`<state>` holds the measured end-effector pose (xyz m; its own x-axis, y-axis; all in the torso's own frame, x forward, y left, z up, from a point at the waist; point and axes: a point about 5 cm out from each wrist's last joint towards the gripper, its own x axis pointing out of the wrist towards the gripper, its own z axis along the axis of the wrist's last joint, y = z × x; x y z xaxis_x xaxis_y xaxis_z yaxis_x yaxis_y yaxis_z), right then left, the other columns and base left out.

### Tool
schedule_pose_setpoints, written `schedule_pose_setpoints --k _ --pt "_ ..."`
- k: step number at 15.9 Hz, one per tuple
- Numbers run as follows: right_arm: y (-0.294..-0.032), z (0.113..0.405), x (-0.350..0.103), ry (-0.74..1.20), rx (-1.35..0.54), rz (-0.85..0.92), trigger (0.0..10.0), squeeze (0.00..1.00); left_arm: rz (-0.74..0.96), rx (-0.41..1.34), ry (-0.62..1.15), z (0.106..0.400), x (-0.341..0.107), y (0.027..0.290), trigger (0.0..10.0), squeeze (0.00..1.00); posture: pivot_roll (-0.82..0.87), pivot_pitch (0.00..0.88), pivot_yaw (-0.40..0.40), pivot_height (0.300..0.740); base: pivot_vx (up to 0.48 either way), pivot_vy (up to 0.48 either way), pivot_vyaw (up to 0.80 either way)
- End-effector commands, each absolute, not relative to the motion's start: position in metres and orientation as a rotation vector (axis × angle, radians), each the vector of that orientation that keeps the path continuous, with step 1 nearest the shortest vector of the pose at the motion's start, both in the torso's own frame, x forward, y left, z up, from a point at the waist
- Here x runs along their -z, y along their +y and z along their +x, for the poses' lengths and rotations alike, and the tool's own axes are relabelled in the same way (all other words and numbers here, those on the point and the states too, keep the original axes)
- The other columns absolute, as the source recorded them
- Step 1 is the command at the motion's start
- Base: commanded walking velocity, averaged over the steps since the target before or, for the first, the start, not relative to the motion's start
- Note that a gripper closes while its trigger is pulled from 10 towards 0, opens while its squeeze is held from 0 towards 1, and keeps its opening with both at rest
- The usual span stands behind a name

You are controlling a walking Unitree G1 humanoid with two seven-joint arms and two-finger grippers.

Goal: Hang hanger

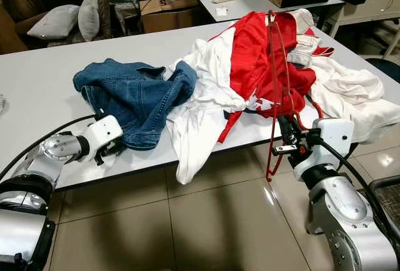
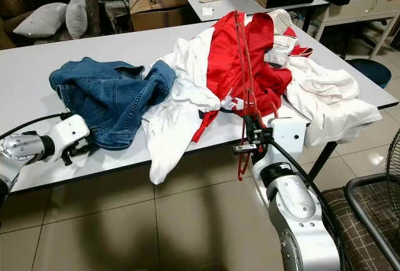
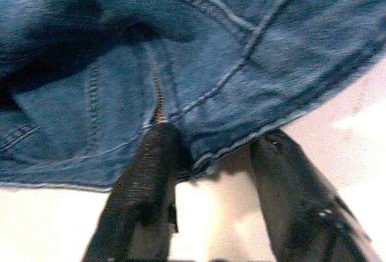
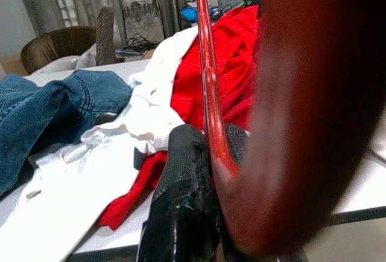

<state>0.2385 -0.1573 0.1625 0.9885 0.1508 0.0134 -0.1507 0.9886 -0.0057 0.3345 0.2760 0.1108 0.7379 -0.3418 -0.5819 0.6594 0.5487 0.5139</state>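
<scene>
Nearest the head camera, at the bench's front edge, the right pincer is clamped on a thin red wire hanger; the right wrist view shows its black fingers pressed against the red rod. From the grip, the hanger's lower end dangles below the edge toward the tiled floor, while its long loop rises over a crumpled red and white garment. Whether the loop is threaded through that cloth cannot be told.

On the robot's left, the left pincer is moving with its fingers parted at the hem of a bunched pair of blue denim jeans, gripping nothing.

Judged by its look, the hanger is light, springy and smooth, so it would likely swing and twist in a single-point grip. Holding near the neck below the hook would steady it, and lifting slowly should keep it from dragging clothes off the grey bench.
</scene>
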Motion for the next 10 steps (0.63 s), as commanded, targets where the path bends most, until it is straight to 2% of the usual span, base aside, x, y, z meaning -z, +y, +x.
schedule_pose_setpoints --k 1,5,10 --pt "-0.154 0.239 -0.168 -0.037 -0.165 -0.011 10.0 0.0 0.756 0.546 0.41 0.34 -0.122 0.282 0.0 0.0 -0.04 0.0 0.097 0.74 0.0 0.0 0.0" --pt "-0.154 0.241 -0.17 -0.044 -0.174 -0.017 10.0 0.0 0.663 0.57 0.396 0.336 -0.11 0.272 0.0 0.0 -0.04 0.0 0.091 0.74 0.0 0.0 0.0" --pt "-0.156 0.242 -0.171 -0.055 -0.161 -0.02 10.0 0.0 0.558 0.615 0.292 0.338 -0.117 0.26 0.0 0.0 -0.04 0.0 0.104 0.74 0.0 0.0 0.0"
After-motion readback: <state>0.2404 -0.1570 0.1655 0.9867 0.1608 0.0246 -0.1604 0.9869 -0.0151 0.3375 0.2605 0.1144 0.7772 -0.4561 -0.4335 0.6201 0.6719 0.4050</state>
